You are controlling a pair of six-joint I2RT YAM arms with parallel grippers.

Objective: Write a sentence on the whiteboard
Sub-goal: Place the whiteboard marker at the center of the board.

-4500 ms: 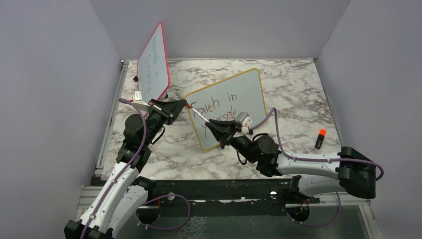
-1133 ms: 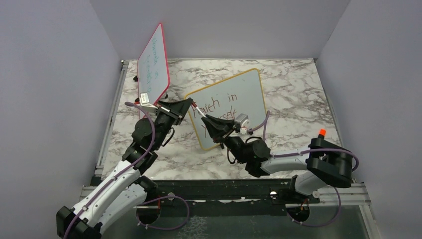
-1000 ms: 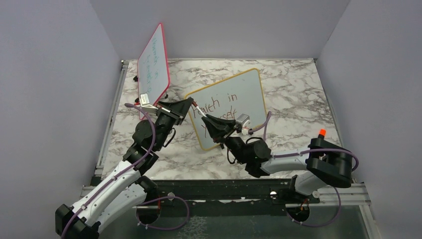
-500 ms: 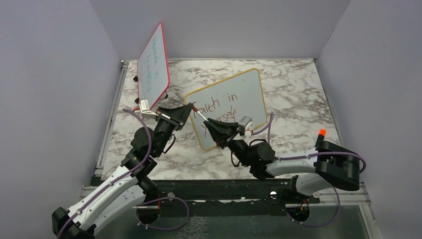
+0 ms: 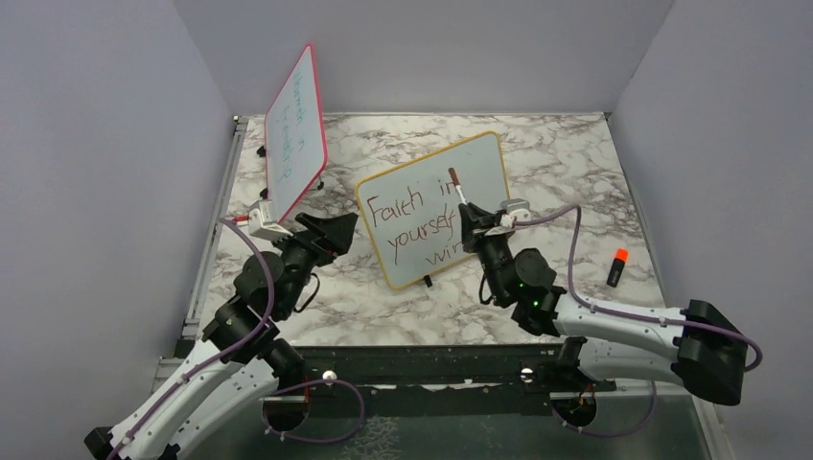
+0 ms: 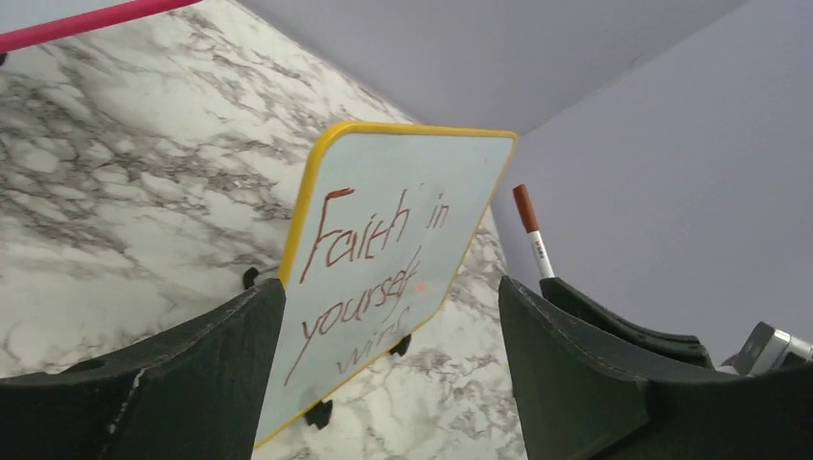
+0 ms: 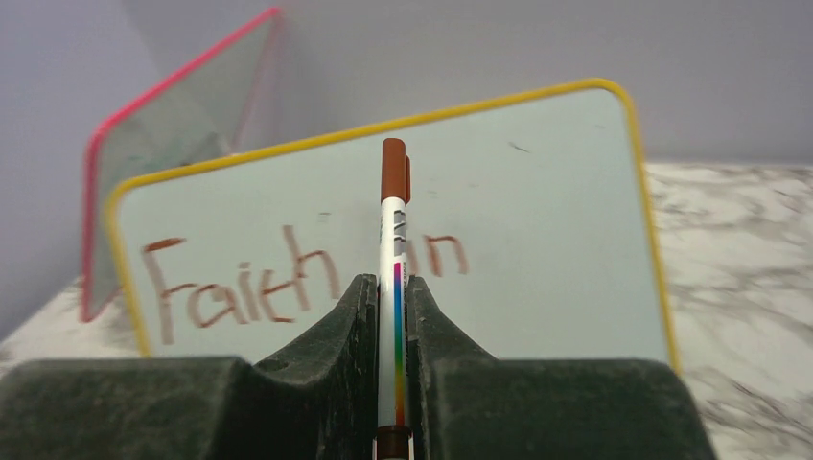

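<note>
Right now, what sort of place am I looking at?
Probably a robot test booth: plain grey walls box in a marble-patterned table, two robot arms are bolted at its near edge, and the right gripper holds a marker before a small whiteboard.

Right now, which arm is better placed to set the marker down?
Right. The right gripper is shut on the capped marker in front of the whiteboard; the left gripper stands open and empty beside it.

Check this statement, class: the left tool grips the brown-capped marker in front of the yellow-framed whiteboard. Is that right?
No. The right tool grips the marker, shown in the right wrist view; the left tool is open and empty. The marker does stand in front of the yellow-framed whiteboard.
</note>
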